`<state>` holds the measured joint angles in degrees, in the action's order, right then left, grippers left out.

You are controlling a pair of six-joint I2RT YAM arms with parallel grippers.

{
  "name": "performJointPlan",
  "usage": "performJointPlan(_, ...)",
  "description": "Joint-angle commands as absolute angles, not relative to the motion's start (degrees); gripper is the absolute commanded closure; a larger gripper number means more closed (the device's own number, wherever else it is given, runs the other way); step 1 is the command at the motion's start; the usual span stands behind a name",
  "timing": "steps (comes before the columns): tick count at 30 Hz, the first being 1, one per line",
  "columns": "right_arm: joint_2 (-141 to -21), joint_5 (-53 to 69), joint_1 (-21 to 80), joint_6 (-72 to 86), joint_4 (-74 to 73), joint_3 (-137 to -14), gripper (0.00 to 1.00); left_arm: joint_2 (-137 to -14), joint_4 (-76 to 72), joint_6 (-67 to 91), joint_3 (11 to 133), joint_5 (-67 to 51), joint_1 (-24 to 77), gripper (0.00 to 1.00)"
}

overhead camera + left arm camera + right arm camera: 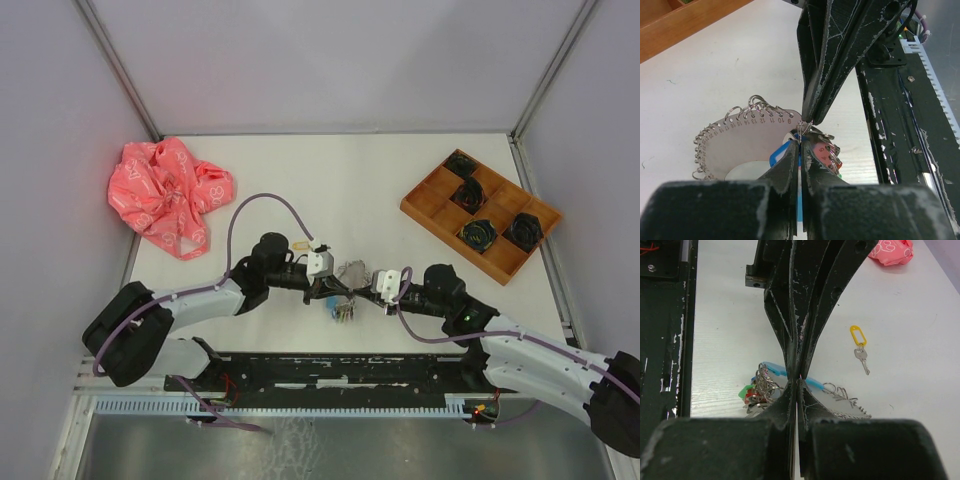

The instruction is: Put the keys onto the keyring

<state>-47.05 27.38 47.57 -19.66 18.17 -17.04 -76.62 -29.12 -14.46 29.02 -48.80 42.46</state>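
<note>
A grey numbered plate [747, 135] edged with small rings lies at the table's middle [352, 270], with a bunch of tagged keys [345, 312] beside it. My left gripper [801, 146] is shut on a small split ring, which shows at its tips. A blue key tag [777, 152] shows beyond its fingers. My right gripper [798, 385] is shut and meets the left one tip to tip, pinching that ring from the other side. A pink tag [824, 152] and a green tag [746, 390] hang in the bunch. One key with a yellow tag [859, 342] lies apart on the table [300, 243].
A crumpled pink bag [165, 195] lies at the back left. A wooden compartment tray [430, 190] holding black objects stands at the back right. The black base rail [340, 370] runs along the near edge. Grey walls enclose the table.
</note>
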Motion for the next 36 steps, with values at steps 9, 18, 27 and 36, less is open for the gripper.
performJointPlan(9,-43.0,24.4,47.4,-27.3,2.1,-26.2,0.94,-73.3,-24.0,-14.7,32.1,-49.6,42.5,0.97)
performJointPlan(18,-46.0,24.4,47.4,-27.5,-4.7,-29.1,0.84,-74.1,-22.2,-12.5,33.7,-46.8,44.0,0.97)
performJointPlan(27,-48.8,24.6,47.4,-25.6,-6.8,-30.5,0.7,-76.3,-22.1,-10.0,34.9,-43.8,44.6,0.97)
performJointPlan(36,-45.9,9.8,47.4,-1.8,-6.8,-28.1,0.54,-74.3,-16.5,-8.2,33.3,-34.0,47.8,0.74)
